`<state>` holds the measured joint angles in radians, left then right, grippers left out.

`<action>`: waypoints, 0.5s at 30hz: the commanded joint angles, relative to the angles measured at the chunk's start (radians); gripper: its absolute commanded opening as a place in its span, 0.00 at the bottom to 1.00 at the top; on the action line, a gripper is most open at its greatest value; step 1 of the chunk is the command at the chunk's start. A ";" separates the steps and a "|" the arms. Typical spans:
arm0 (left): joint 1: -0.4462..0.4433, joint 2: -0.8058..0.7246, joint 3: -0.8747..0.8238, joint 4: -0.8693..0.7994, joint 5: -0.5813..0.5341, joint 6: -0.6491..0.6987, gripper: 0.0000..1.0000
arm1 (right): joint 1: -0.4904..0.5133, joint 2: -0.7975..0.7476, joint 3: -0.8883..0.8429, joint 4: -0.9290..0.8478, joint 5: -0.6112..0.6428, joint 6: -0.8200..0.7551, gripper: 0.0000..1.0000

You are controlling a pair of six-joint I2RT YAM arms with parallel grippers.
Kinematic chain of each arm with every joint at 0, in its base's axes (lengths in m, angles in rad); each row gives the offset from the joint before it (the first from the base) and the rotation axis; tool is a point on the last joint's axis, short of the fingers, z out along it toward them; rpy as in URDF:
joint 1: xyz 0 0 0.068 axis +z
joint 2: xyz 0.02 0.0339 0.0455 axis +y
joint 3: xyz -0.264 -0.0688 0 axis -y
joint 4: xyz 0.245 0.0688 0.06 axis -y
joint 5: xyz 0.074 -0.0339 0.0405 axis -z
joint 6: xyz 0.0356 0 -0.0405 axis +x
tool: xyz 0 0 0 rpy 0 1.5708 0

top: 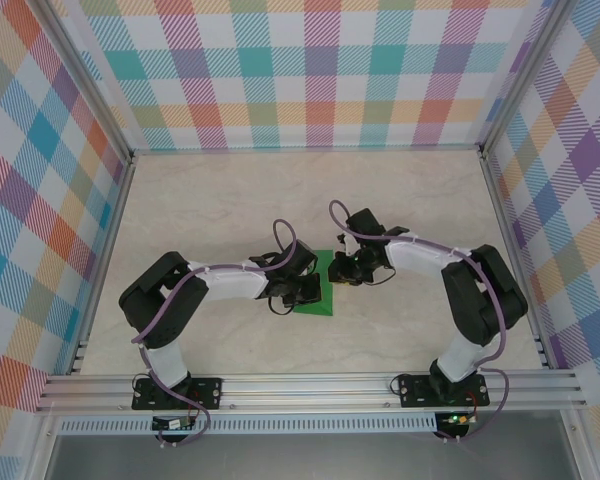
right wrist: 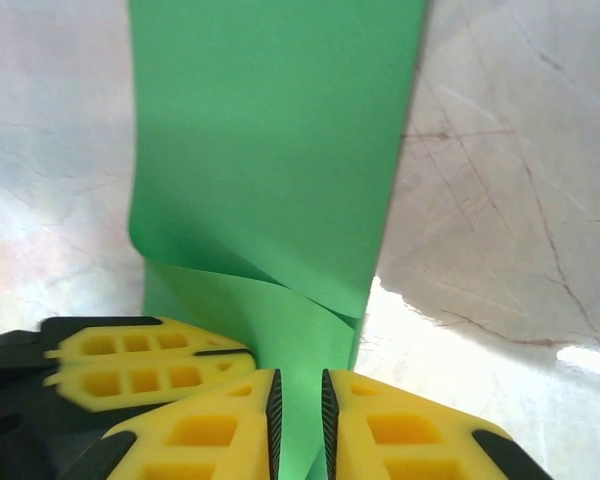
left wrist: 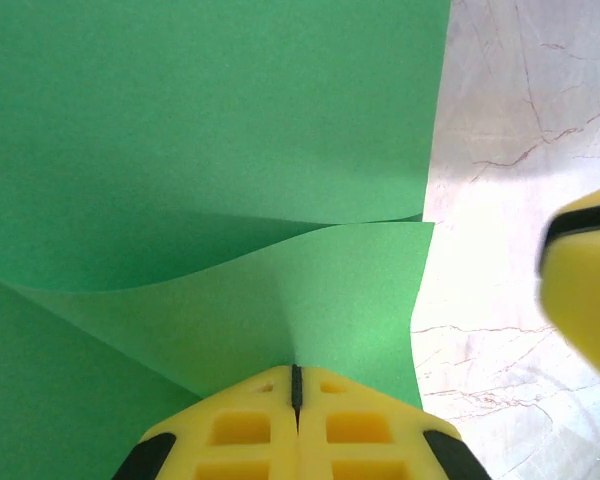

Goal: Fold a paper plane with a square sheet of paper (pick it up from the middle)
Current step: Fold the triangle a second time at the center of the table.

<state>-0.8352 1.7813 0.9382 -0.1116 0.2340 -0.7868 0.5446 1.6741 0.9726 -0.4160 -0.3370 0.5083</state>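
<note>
The square sheet of paper [top: 320, 303] is bright green and lies creased at the table's middle, between the two grippers. In the left wrist view a curled flap of the paper [left wrist: 210, 120] rises to my left gripper [left wrist: 297, 385], whose yellow jaws are shut on its edge. In the top view the left gripper [top: 302, 290] is over the sheet's left side. My right gripper [right wrist: 300, 410] has its jaws a narrow gap apart, with a strip of the paper [right wrist: 270, 130] running between them untouched. The right gripper [top: 342, 268] sits at the sheet's upper right.
The pale marbled table [top: 230, 200] has bare room all round the sheet. Checked walls and aluminium rails [top: 310, 385] bound it. The two grippers are very close: a right finger [left wrist: 585, 280] shows in the left wrist view, and the left fingers [right wrist: 145, 365] in the right wrist view.
</note>
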 commanded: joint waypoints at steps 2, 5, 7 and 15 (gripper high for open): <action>0.003 0.030 -0.016 -0.056 -0.017 0.030 0.02 | 0.021 -0.006 -0.018 -0.007 -0.029 0.030 0.15; 0.003 0.031 -0.016 -0.056 -0.016 0.028 0.02 | 0.036 0.017 -0.019 0.014 -0.057 0.040 0.10; 0.004 0.033 -0.016 -0.056 -0.019 0.026 0.02 | 0.043 0.036 -0.017 0.030 -0.074 0.046 0.09; 0.003 0.023 -0.012 -0.059 -0.022 0.024 0.02 | 0.050 0.132 0.002 0.053 -0.089 0.039 0.05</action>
<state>-0.8352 1.7813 0.9382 -0.1120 0.2337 -0.7761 0.5911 1.7798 0.9676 -0.3771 -0.4057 0.5453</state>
